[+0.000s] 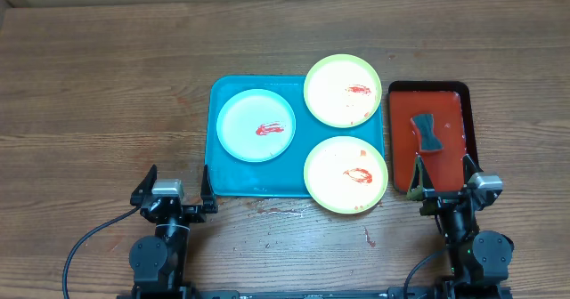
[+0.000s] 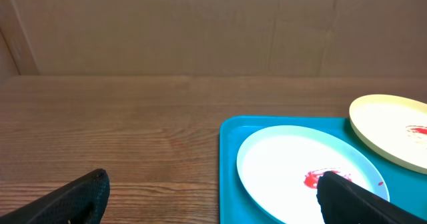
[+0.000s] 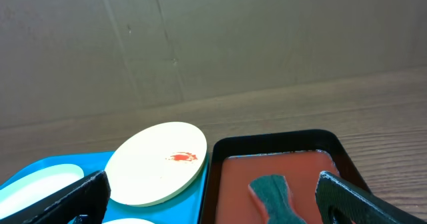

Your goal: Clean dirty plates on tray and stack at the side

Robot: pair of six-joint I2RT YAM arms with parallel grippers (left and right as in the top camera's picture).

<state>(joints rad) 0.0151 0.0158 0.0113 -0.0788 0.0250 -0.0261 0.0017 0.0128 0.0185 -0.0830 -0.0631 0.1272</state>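
The teal-blue tray (image 1: 223, 170) lies at the table's middle. On it a light blue-white plate (image 1: 256, 125) with a red smear sits at the left, a pale yellow-green plate (image 1: 343, 90) at the far right corner overhangs the rim, and another (image 1: 346, 175) sits at the near right. All carry red sauce. My left gripper (image 1: 176, 195) is open and empty just left of the tray's near edge. My right gripper (image 1: 443, 192) is open and empty over the near end of the red tray. The left wrist view shows the blue-white plate (image 2: 293, 164) and the tray (image 2: 228, 157). The right wrist view shows the far yellow-green plate (image 3: 157, 164).
A narrow red tray (image 1: 445, 112) with a dark rim lies right of the teal tray, holding a dark green sponge (image 1: 427, 133), also in the right wrist view (image 3: 273, 194). Red specks mark the wood (image 1: 367, 237) near the tray's front. A cardboard wall stands behind the table.
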